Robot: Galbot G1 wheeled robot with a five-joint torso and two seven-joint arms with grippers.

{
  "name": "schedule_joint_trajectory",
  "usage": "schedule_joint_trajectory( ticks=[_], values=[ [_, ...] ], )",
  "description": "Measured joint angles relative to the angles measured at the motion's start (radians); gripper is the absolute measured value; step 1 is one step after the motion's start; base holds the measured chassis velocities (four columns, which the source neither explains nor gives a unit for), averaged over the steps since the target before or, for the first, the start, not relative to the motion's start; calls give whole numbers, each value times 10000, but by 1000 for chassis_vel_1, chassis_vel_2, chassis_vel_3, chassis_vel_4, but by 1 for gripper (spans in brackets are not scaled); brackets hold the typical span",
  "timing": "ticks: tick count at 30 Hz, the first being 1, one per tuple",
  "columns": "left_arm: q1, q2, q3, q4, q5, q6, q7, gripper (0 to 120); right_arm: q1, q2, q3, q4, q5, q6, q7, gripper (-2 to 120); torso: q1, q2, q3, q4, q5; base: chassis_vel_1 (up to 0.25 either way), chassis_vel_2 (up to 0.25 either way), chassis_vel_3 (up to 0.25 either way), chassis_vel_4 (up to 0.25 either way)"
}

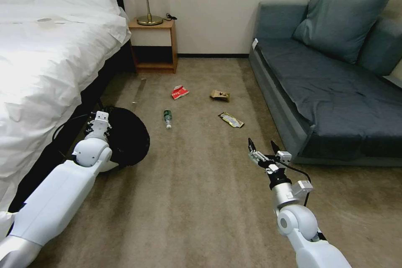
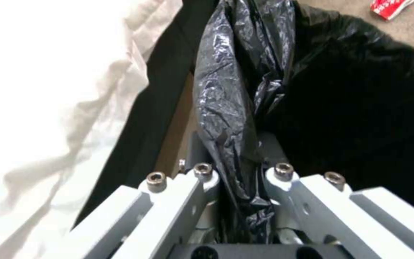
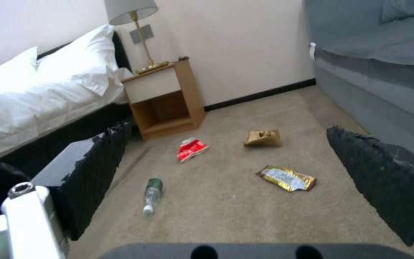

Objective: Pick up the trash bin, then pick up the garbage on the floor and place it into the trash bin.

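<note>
Bin pickup in hand: left gripper (image 2: 238, 180) clenched on the black-bagged rim of the small round white plastic trash bin (image 1: 127, 136); right gripper (image 1: 263, 147) released, 4 litter items ahead, awaiting a lift.

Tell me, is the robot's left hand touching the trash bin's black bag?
Touching. The left wrist view shows the left hand with its fingers closed on a fold of the trash bin liner's black plastic.

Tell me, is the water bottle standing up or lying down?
Lying down. The bottle rests on its side on the carpet, its white cap end pointing toward the robot, its green label at the far end.
</note>
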Motion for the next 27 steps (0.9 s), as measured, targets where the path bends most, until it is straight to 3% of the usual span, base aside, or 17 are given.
schedule_joint_trajectory(
  ticks=[11,27],
  values=[
    [123,339,-216,-552,-214,160,-142,6,167,-66,46,-156,-189,46,19,100,0,1,0,0,1,0,0,0,0],
    [334,605,-498,-797,-226,109,-146,6,148,5,-19,-57,-186,46,-394,100,0,2,0,1,0,0,0,0,0]
  ],
)
